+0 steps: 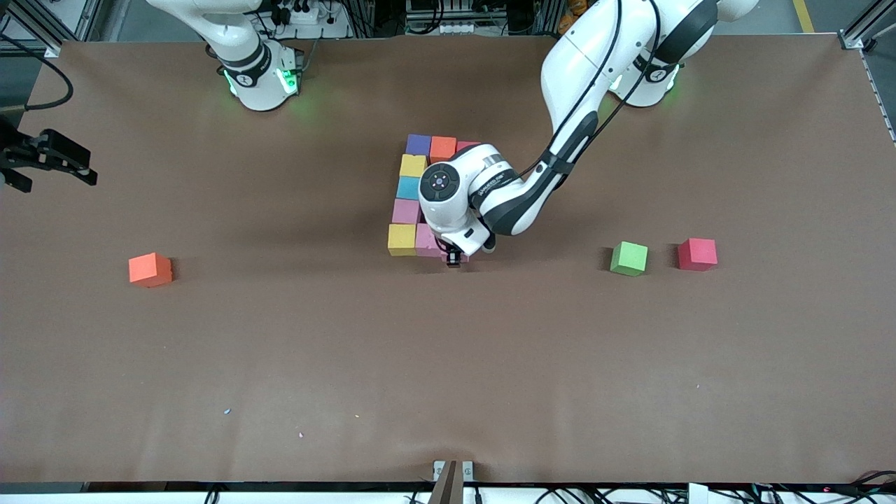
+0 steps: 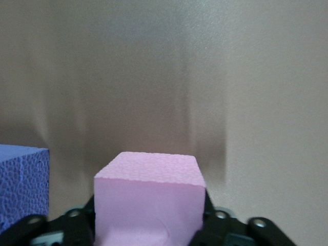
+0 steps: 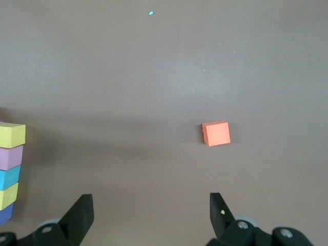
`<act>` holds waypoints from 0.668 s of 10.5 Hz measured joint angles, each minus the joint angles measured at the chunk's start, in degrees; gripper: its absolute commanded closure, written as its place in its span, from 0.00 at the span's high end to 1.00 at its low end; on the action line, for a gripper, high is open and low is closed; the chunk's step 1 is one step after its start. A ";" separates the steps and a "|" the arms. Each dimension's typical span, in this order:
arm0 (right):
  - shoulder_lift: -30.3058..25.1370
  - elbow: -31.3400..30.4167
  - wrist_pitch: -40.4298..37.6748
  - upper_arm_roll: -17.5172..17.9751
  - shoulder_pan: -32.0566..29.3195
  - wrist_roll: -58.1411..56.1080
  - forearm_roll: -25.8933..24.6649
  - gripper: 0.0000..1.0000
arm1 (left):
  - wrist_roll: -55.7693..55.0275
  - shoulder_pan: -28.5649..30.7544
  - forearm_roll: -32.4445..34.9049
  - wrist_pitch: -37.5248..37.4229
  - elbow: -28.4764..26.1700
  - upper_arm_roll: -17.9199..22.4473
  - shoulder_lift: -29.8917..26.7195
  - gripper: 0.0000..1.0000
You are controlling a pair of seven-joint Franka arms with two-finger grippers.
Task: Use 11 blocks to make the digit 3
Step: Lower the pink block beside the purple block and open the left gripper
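Pink block [image 2: 148,197] matte, pebbled foam, between left gripper [image 2: 148,225] fingers, grip uncertain, right gripper [image 3: 151,215] fingers spread.

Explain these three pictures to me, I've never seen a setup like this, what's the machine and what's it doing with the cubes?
Two white robot arms stand at a brown table. One picture looks down from above; the others come from cameras on each arm's wrist. The left gripper is down at the unfinished figure of coloured foam cubes, its fingers on either side of a pink foam cube; whether it grips is unclear. The right gripper waits open over the table's edge. Loose cubes: an orange one toward the right arm's end, a green one and a red one toward the left arm's end.
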 measured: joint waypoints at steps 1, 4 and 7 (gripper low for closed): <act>1.01 1.47 -0.67 -0.01 0.15 0.00 0.00 1.00 | 0.00 -0.07 0.00 -0.06 -0.09 -0.13 0.00 1.00; 1.58 3.57 -1.58 -0.01 0.39 0.00 0.00 1.00 | 0.59 -0.10 0.00 -1.75 0.01 -0.24 -1.29 1.00; 1.45 4.00 -1.66 -0.40 0.38 0.00 0.00 1.00 | 1.40 0.05 0.00 -4.42 -0.55 -0.98 -3.71 1.00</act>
